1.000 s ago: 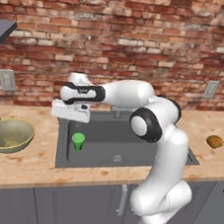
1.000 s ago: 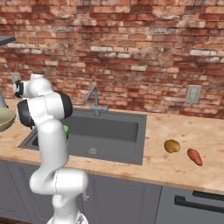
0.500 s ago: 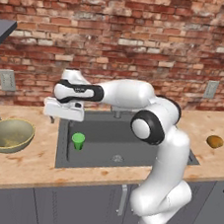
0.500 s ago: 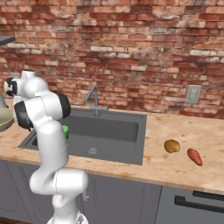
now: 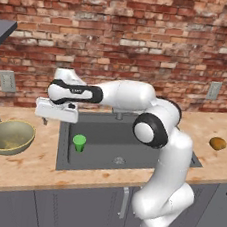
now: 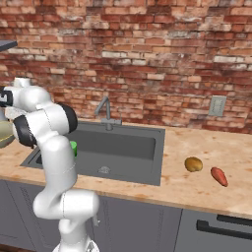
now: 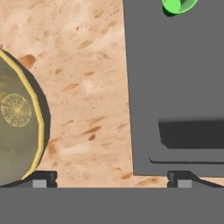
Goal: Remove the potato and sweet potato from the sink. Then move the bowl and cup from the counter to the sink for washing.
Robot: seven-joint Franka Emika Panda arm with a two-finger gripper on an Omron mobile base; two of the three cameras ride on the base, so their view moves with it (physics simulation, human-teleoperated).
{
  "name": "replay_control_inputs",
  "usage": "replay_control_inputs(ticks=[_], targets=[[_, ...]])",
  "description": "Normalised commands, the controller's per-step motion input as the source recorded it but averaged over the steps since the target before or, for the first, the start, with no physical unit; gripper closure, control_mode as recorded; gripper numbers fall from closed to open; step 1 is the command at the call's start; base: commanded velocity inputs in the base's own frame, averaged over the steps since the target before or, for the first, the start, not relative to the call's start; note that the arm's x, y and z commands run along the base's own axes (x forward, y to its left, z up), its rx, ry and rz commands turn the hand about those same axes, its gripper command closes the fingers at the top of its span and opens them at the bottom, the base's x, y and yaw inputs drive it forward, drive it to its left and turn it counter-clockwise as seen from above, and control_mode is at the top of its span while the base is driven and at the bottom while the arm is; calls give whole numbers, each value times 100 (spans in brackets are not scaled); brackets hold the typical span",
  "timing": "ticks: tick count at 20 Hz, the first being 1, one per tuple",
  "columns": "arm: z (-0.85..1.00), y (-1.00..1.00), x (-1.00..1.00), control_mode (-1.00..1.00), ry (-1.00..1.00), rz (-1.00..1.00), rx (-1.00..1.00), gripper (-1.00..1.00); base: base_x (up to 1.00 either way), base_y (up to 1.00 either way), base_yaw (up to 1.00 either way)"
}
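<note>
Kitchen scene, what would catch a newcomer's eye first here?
Probably the white arm stretched left across the sink, its open gripper hanging over the counter between sink and bowl. Next the bright green cup, standing inside the sink near its left wall. Then the potato and sweet potato, side by side on the counter right of the sink.

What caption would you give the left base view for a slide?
White robot arm reaches left, its open gripper above the counter between the bowl and the sink holding the green cup.
</note>
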Motion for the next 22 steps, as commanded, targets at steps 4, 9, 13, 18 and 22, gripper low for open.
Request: replay_control_inputs(ticks=[4, 9, 13, 18, 22], targets=[[0, 28, -11, -100, -2, 0, -3, -100, 0, 0, 0], [-3, 25, -2, -100, 0, 0, -6, -100, 0, 0, 0], [-4, 25, 0, -100, -1, 0, -7, -100, 0, 0, 0], [-4, 24, 0, -100, 0, 0, -7, -100, 0, 0, 0], [-4, 18, 1, -100, 0, 0, -5, -100, 0, 0, 0]])
